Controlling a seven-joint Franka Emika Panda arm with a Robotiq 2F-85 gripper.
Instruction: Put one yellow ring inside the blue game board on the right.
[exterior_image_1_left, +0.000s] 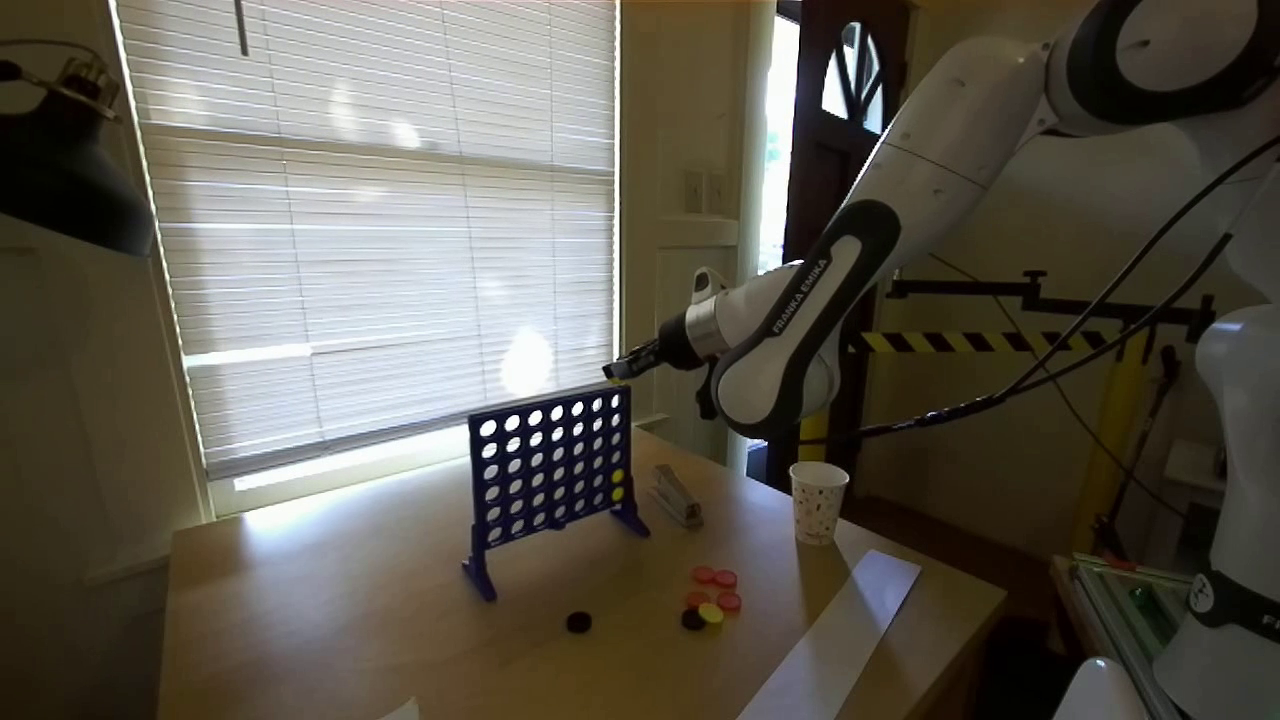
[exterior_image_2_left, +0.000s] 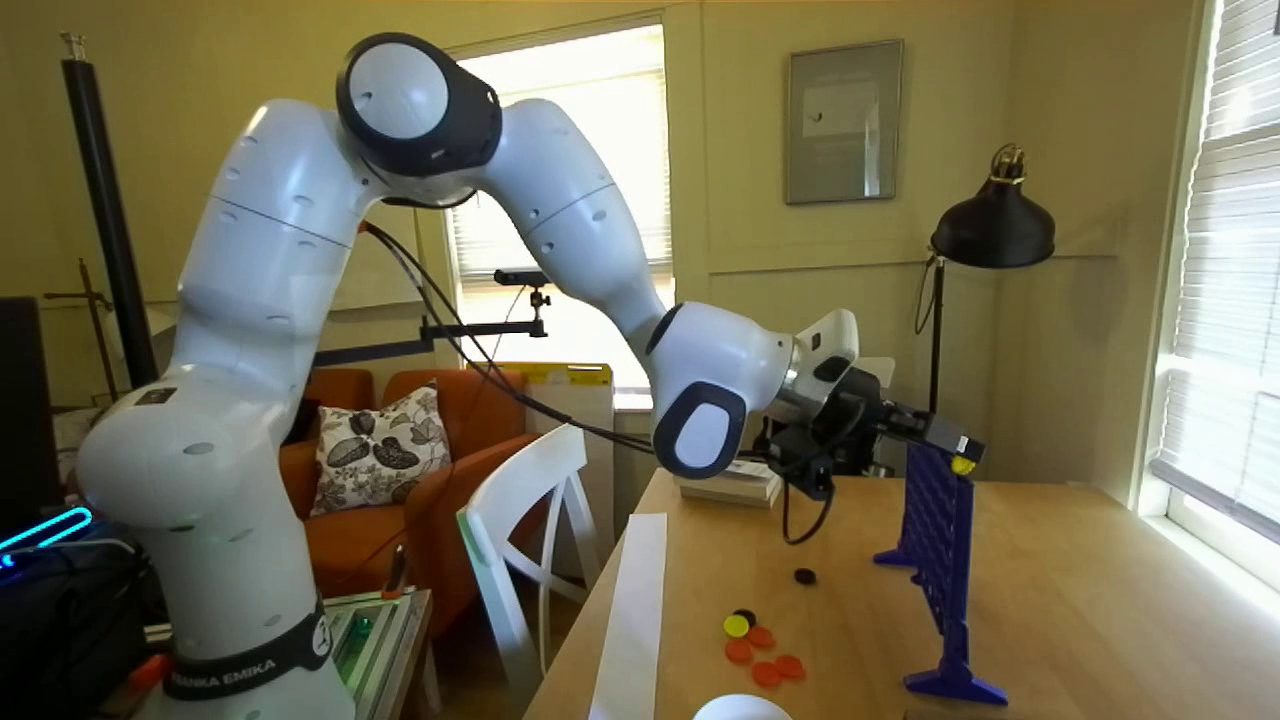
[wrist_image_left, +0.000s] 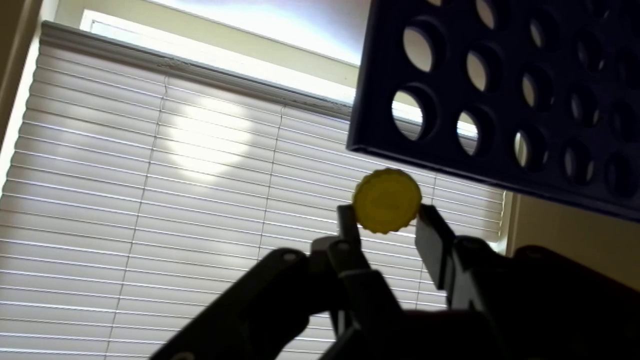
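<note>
The pincer (wrist_image_left: 386, 212) is clamped on a yellow ring (wrist_image_left: 387, 199), which sits between its fingertips (wrist_image_left: 348, 223), held by opposite edges and poking out past the tips. In both exterior views the ring is just above the top edge of the blue game board (exterior_image_2_left: 937, 545), near one end; whether they touch, I cannot tell. Two more yellow rings (exterior_image_1_left: 617, 477) fill that end column's lowest holes.
</note>
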